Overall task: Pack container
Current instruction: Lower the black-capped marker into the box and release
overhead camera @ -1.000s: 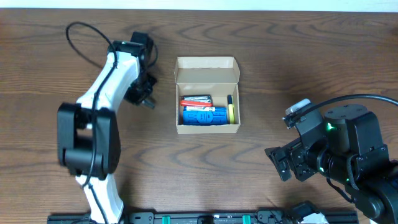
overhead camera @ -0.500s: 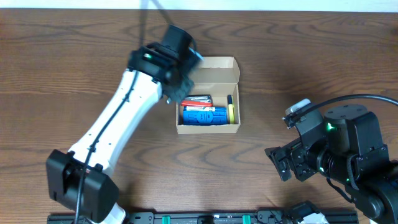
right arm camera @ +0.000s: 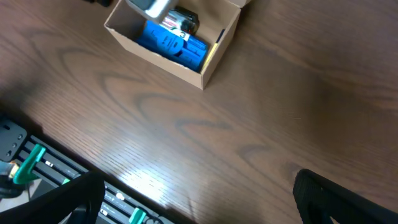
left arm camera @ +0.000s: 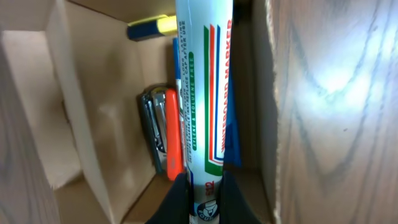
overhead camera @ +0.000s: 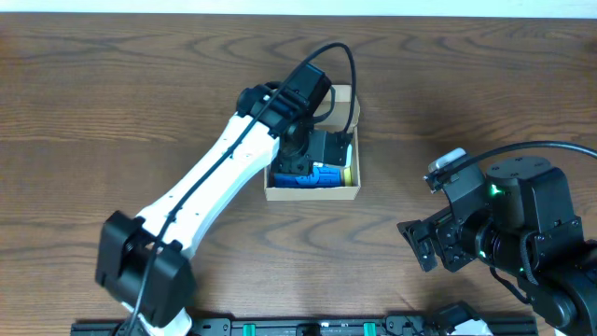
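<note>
Left hand [overhead camera: 318,148] has swung over the container [overhead camera: 312,193], gripping a marker [left arm camera: 205,93].

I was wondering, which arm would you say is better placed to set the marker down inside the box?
Left. The left gripper holds the whiteboard marker right over the open container. The right gripper sits open and empty, well away from it.
</note>
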`<state>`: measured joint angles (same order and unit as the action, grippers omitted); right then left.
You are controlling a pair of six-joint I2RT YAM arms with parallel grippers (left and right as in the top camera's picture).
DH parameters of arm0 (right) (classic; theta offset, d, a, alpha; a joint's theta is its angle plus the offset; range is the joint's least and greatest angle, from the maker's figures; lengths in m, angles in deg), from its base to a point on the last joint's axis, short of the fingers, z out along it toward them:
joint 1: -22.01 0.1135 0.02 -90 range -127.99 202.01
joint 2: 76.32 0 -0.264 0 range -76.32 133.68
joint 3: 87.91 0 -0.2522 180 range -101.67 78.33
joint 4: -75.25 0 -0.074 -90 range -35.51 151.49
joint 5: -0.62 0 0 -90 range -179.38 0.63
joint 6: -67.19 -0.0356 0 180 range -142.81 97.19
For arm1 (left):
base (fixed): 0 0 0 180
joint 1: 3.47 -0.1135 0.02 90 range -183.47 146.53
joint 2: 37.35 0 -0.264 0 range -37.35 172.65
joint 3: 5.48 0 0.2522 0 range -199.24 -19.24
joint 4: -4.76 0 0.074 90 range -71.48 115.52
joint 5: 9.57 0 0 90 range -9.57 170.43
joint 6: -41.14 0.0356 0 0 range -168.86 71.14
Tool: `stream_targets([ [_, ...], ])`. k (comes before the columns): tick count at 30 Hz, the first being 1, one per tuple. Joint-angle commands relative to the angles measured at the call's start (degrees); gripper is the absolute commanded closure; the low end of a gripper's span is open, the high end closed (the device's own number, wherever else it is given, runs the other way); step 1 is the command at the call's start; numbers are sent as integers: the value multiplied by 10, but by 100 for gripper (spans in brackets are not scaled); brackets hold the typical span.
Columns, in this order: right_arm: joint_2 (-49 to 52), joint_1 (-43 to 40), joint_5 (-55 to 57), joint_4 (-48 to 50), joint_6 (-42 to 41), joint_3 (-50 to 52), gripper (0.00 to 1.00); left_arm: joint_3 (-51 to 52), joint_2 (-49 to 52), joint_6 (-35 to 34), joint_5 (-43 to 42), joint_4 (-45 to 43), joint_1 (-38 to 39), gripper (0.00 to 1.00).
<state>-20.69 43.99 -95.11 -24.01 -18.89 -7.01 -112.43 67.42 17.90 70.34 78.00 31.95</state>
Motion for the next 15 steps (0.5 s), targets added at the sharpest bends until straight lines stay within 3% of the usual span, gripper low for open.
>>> stream_targets([
  [1, -1, -5, 2, -1, -7, -2, 1, 2, 36, 47, 31, -2, -1, 95],
  [12, -1, -5, 2, -1, -7, -2, 1, 2, 84, 52, 62, -13, -1, 95],
  [14, -1, -5, 2, -1, -7, -1, 1, 2, 83, 49, 62, -16, -1, 74],
  [15, -1, -5, 2, -1, -7, -2, 1, 2, 83, 44, 62, -17, -1, 69],
])
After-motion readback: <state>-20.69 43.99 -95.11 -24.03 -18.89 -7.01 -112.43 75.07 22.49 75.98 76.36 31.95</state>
